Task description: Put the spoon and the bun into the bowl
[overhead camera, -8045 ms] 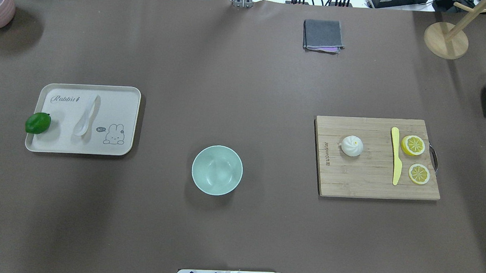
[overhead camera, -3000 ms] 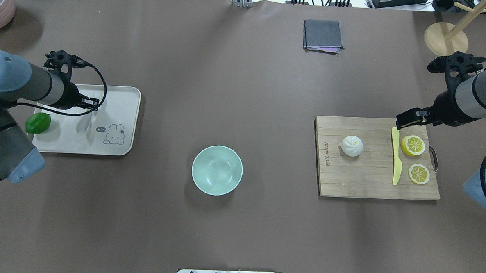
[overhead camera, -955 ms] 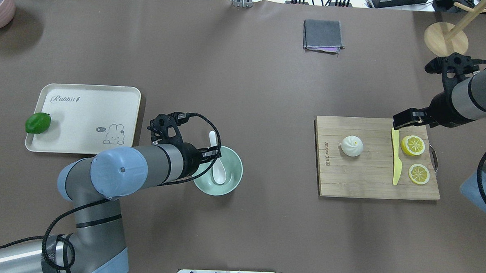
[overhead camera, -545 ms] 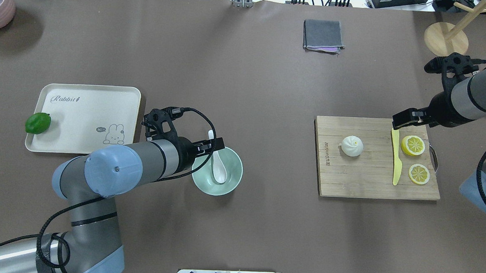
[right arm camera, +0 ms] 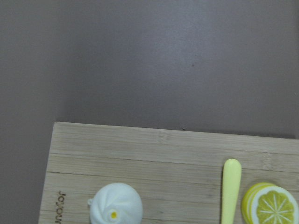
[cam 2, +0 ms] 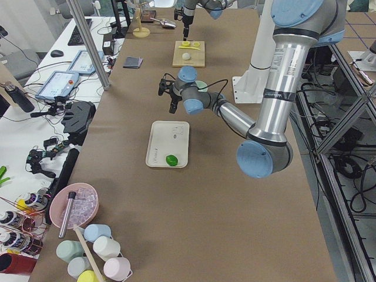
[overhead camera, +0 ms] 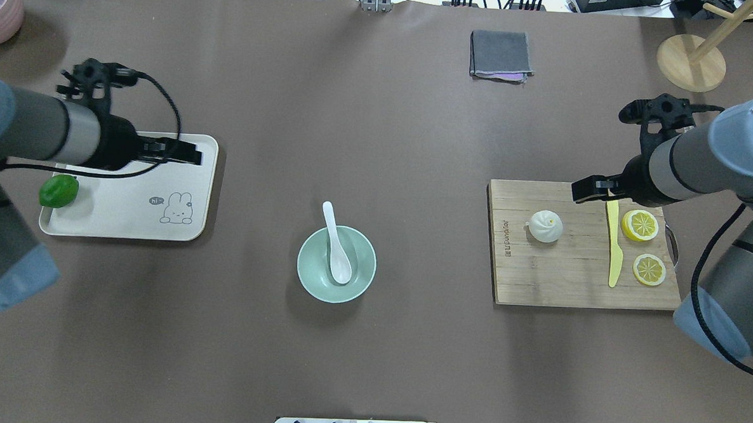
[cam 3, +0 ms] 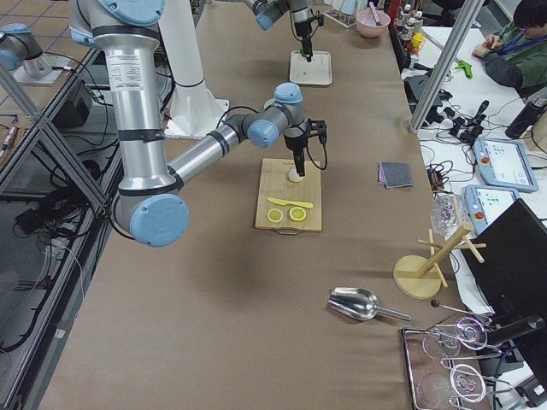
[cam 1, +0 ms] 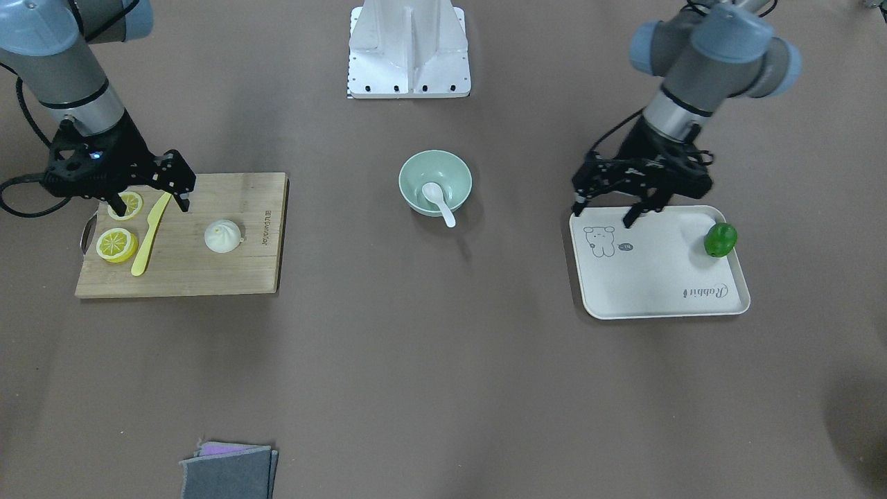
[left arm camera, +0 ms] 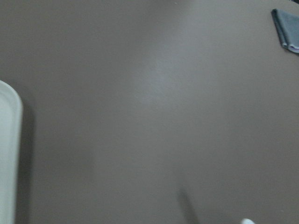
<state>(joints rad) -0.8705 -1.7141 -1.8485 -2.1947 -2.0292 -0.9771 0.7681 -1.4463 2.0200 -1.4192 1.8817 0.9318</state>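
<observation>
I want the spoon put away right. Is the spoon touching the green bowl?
Touching. The overhead view shows the spoon lying in the bowl, scoop inside, handle crossing the far rim.

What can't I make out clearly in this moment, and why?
- Left wrist view: blurred; the spoon is only a white tip at the bottom edge.
- Right wrist view: the bottom edge cuts off the lower part of the bun.
- Exterior left view: the left arm hides most of the bowl.
- Exterior right view: the right claw stands before the bun, too small to separate.
</observation>
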